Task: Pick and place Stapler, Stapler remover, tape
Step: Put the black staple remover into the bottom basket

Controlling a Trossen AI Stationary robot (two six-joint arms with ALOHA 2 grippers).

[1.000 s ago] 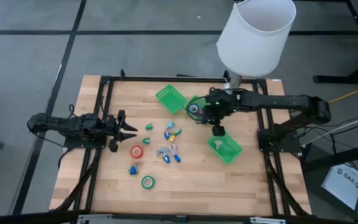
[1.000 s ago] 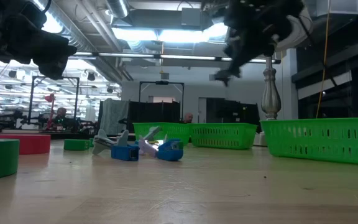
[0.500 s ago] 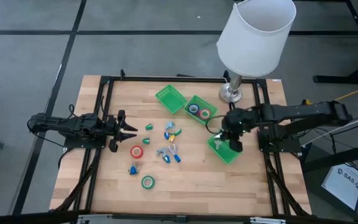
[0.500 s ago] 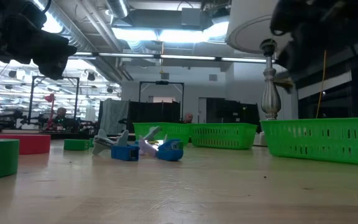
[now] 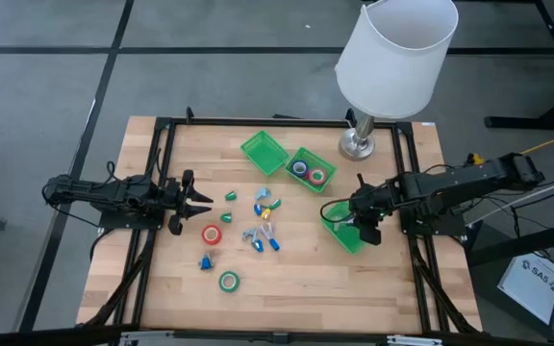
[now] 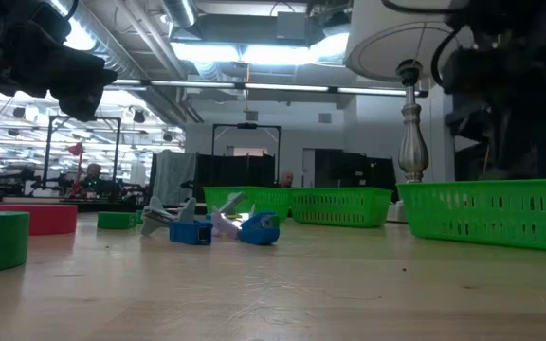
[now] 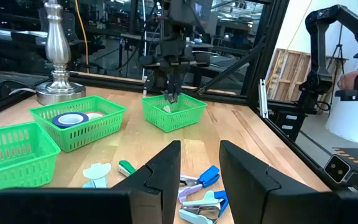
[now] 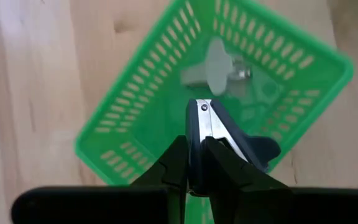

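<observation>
High view: your right gripper (image 5: pixel 366 231) hangs over the near green tray (image 5: pixel 339 236), jaws clamped on a dark blue stapler (image 8: pixel 219 140) whose length runs out from the jaws, tray directly beneath. Three trays (image 5: pixel 264 152) stand on the tabletop (image 5: pixel 296 279). The left gripper (image 5: pixel 197 200) waits part-open, empty, beside two tape rolls (image 5: pixel 212 234); two more rolls (image 5: pixel 300 170) sit in the middle tray.

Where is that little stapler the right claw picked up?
From above, the right gripper hangs over the green basket on the table's right side, below the lamp; its wrist camera shows the stapler pinched between its fingers, above the basket.
</observation>
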